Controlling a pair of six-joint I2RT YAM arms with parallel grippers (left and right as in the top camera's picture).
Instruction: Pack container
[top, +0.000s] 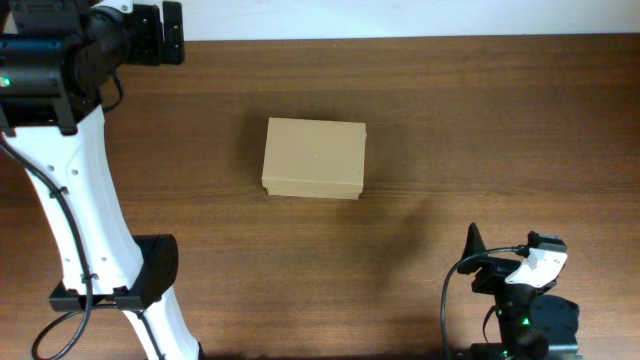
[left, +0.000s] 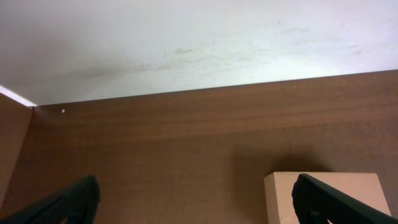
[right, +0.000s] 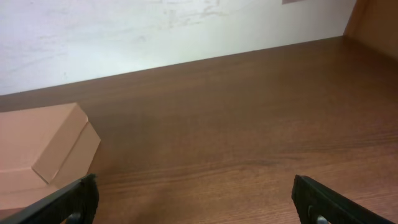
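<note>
Left wrist: container (left: 351, 182) partly behind fingers (left: 329, 205) (bottom cropped)

Container (top: 314, 157): plain tan, no markings. Worktop (top: 480, 120): dark brown woodgrain. Wall (left: 186, 37): off-white, faint scuffs. Arms white w/ black joints.

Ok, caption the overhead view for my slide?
Closed tan rectangular cardboard box lying untouched on the brown wooden table.
</note>
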